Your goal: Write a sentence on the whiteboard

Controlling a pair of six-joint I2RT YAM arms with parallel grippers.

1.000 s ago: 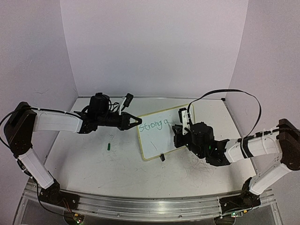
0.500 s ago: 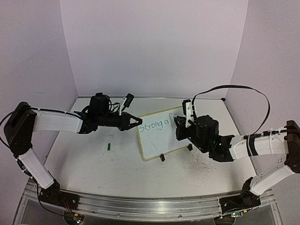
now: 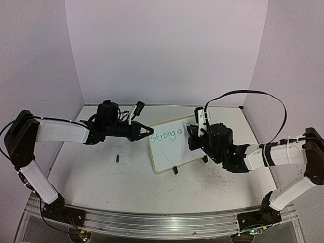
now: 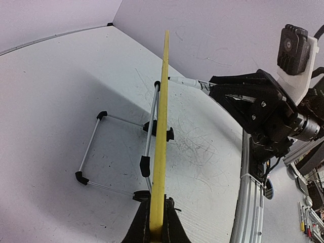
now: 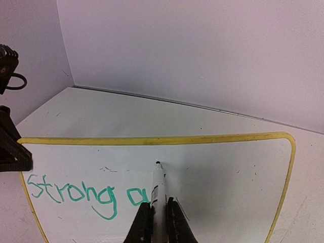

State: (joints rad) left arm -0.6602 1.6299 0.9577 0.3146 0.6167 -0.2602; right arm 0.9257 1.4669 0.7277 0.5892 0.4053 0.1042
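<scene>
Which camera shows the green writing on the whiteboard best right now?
Right wrist: the writing is large and face-on, reading "strong a", with the marker tip just right of it. Top external shows it small but legible. Left wrist sees the whiteboard edge-on, no writing.

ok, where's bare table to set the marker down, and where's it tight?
Widest bare table: the near strip between the whiteboard and the front rail. Also the far right corner behind the right gripper. Tight at the board, left gripper clamping its edge, right holding the marker; small green piece lies left.
</scene>
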